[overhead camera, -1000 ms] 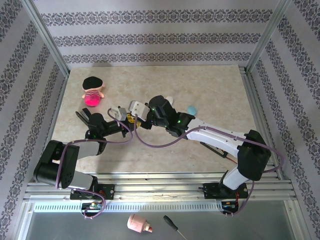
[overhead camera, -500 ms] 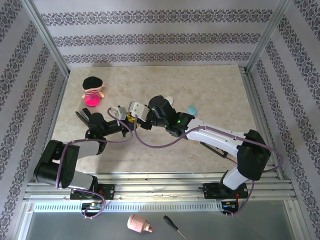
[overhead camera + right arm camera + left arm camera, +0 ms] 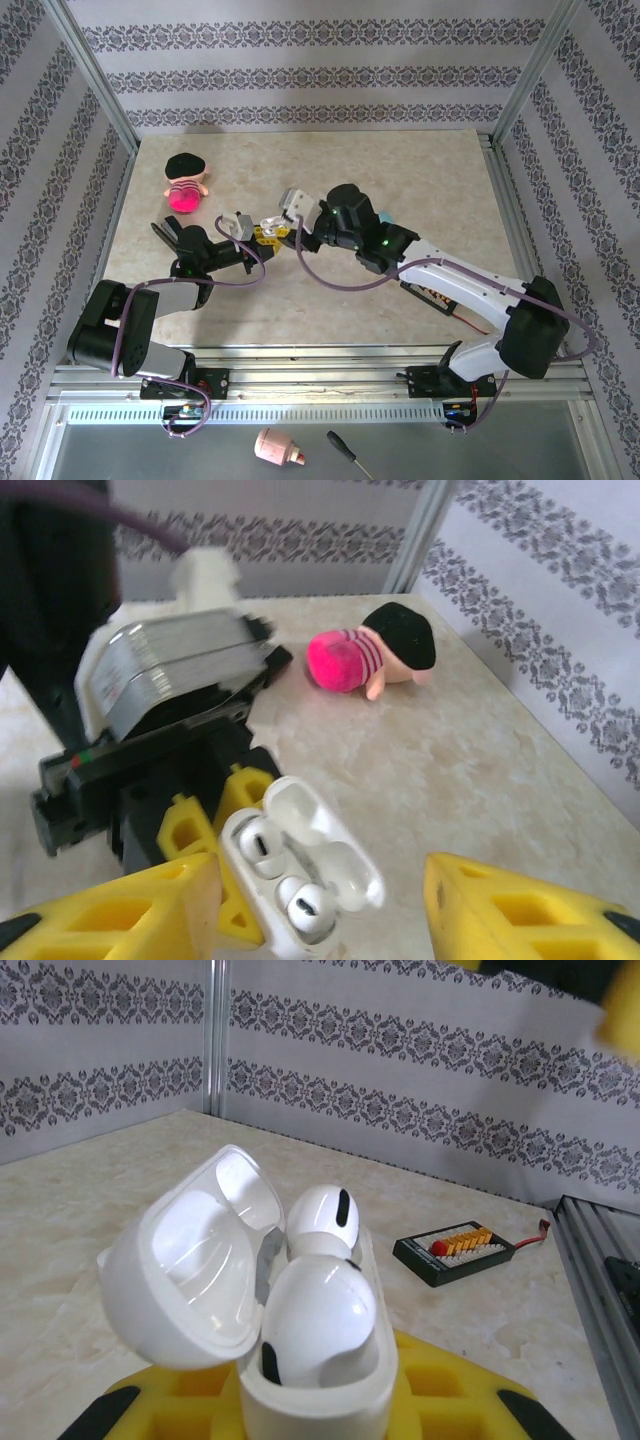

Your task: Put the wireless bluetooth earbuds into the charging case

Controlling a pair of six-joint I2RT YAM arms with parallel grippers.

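1. Your left arm [image 3: 165, 298] lies low along the left side of the worktop [image 3: 420, 170], forearm reaching toward the middle. Hold it steady, since it serves as the fixture for this step.
2. Your right arm [image 3: 455, 280] stretches from the near right corner to the middle, wrist pitched down over the other arm's tool. With both buds in their wells, the step in hand looks like drawing clear, so lift straight up rather than sideways.
3. The left gripper [image 3: 261, 236] pinches the base of the charging case [image 3: 300, 1380]. The right gripper [image 3: 322, 880] has its jaws spread, one on either side of the case and touching nothing.
4. The case hangs over the worktop's left half, roughly midway between the far and near edges. Its lid [image 3: 190, 1270] stands open, so avoid brushing it.
5. The white earbuds [image 3: 318, 1310] sit side by side inside. Check that the nearer one is fully down; I cannot tell from here.
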